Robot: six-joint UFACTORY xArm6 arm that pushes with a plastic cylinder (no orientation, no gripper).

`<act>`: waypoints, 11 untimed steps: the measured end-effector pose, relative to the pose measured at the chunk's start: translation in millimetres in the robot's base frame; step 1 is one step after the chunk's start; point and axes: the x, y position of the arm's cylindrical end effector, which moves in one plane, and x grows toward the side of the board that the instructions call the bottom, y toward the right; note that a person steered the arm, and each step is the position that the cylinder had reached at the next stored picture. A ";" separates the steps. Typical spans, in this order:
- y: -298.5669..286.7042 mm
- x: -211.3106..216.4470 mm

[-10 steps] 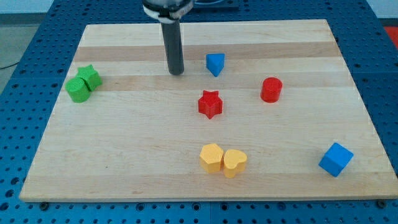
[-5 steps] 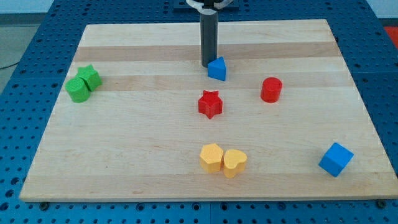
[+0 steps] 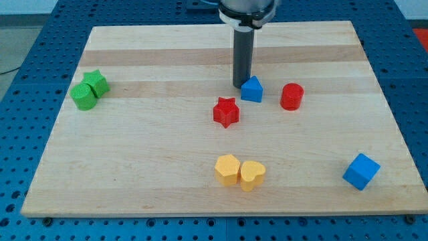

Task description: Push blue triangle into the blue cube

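The blue triangle (image 3: 252,89) lies on the wooden board a little above the middle, between the red star (image 3: 226,112) and the red cylinder (image 3: 291,96). My tip (image 3: 241,85) touches the triangle's upper left side. The blue cube (image 3: 361,171) sits near the board's lower right corner, far from the triangle.
A green cylinder (image 3: 83,98) and a green star (image 3: 96,82) sit together at the view's left. A yellow hexagon (image 3: 227,169) and a yellow heart (image 3: 252,175) sit side by side near the bottom middle. The board's right edge (image 3: 388,114) is near the cube.
My tip came from the left to the blue triangle and has pushed it down and to the right, closer to the red cylinder. The other blocks have not moved.
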 end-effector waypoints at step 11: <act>54.5 137.3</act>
